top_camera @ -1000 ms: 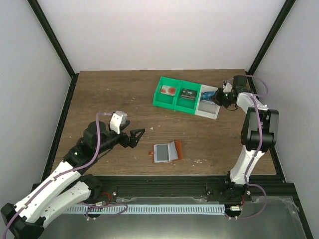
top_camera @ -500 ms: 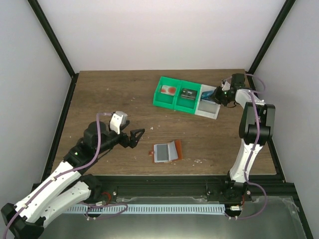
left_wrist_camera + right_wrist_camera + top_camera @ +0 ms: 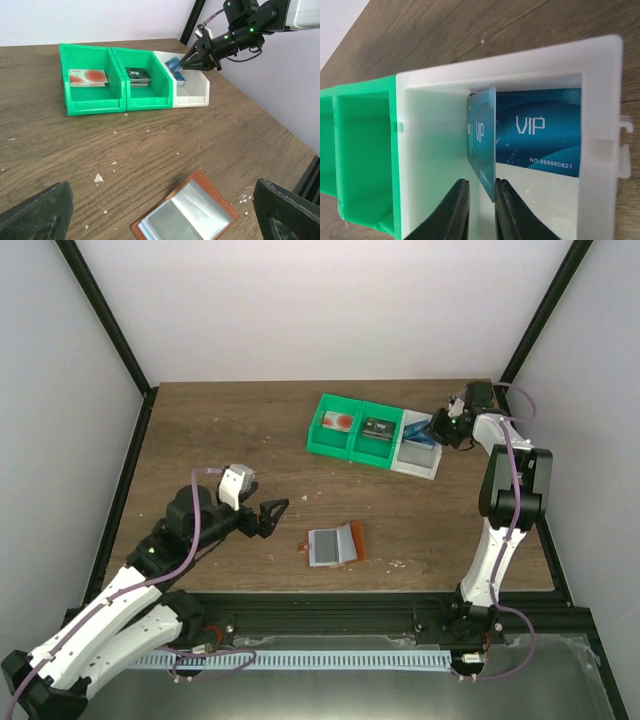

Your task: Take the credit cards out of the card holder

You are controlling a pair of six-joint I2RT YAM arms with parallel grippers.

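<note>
right wrist view: right pincer [image 3: 481, 200] is opening around a blue vip card [image 3: 482, 135], one finger to each side of its near end. the card stands on edge, long axis running straight away from the pincer, far end inside the white bin [image 3: 435, 150]. a second blue vip card [image 3: 540, 132] lies flat on the bin floor, just right of the released one. judgement: the release is under way, and the card is already over the bin, so it only needs the jaws to keep parting.

the right arm reaches to the back right of the surface [image 3: 200, 440], wrist turned left toward the bin. the card holder [image 3: 332, 545] lies open and flat near the front edge, well apart from that pincer and nearer the left arm; its grey-blue pockets look empty. the left pincer [image 3: 275, 515] has its jaws apart, raised, just left of the holder and touching nothing. the green bins [image 3: 95, 102] hold a white card with red mark [image 3: 87, 76] and a dark card [image 3: 137, 75].
</note>
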